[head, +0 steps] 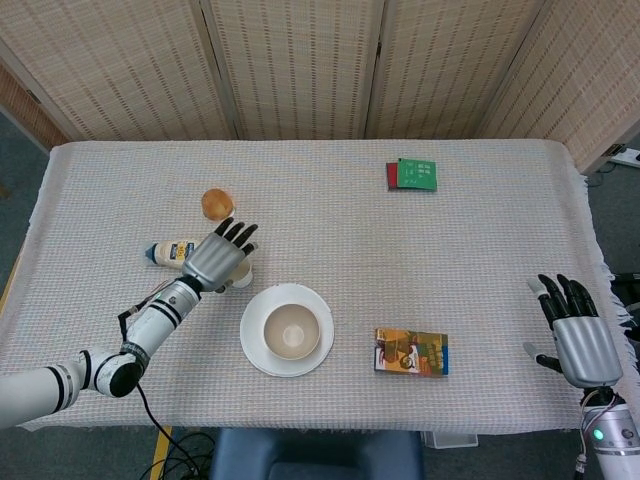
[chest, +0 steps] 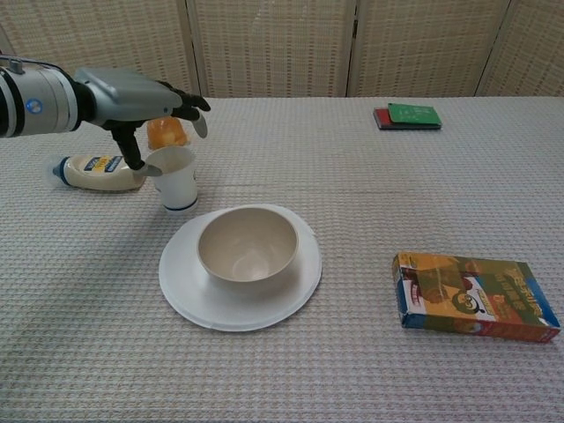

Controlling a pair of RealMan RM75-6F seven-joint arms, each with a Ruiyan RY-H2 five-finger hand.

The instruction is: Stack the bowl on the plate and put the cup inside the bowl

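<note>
The beige bowl (head: 291,331) (chest: 247,246) sits in the middle of the white plate (head: 254,350) (chest: 182,285). A white paper cup (head: 240,273) (chest: 176,181) stands upright just beyond the plate's left rim. My left hand (head: 215,257) (chest: 132,94) hovers flat over the cup with fingers spread and holds nothing. Its thumb hangs down at the cup's left rim; whether it touches is unclear. My right hand (head: 578,336) is open at the table's right front corner, far from everything, and shows only in the head view.
A mayonnaise bottle (head: 165,251) (chest: 93,171) lies left of the cup, under my left wrist. An orange bun-like item (head: 215,203) (chest: 165,132) sits behind the cup. A snack box (head: 411,352) (chest: 476,296) lies right of the plate. Green and red booklets (head: 411,174) (chest: 407,115) are far back right.
</note>
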